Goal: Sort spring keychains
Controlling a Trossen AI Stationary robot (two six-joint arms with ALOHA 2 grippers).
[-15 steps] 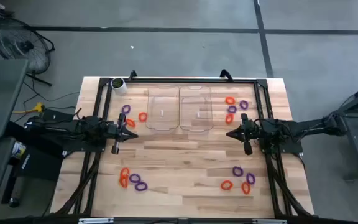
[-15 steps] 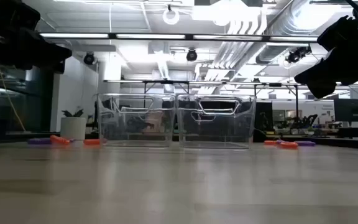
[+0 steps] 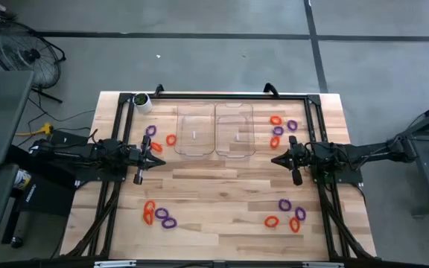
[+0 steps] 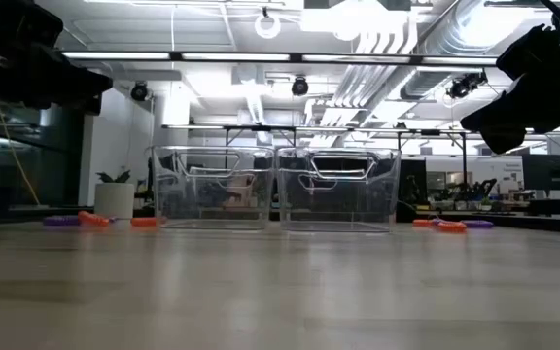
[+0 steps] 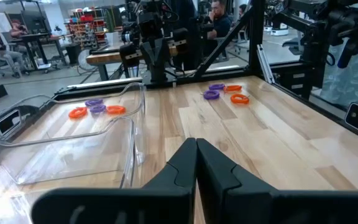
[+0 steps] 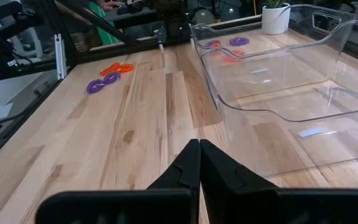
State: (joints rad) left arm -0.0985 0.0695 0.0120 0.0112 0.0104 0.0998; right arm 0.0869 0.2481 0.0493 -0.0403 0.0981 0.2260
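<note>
Orange and purple spring keychains [image 3: 159, 214] lie in four clusters on the surface [image 3: 222, 193] (near its corners). Left gripper [image 3: 158, 161] and right gripper [image 3: 275, 159] hover between the clusters, closed tight, holding nothing.

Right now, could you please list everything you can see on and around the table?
Clear plastic trays: two, transparent, side by side at the table's far middle, empty.
Orange and purple coiled plastic spring keychains: four scattered groups, near each table corner, all outside the trays.
White pot with a green plant: one, far left corner.
Wooden table: one, light wood, black frame.
Floor fan: one, black, beyond the left side.
Left gripper: fingers shut, empty, left of centre.
Right gripper: fingers shut, empty, right of centre.
</note>
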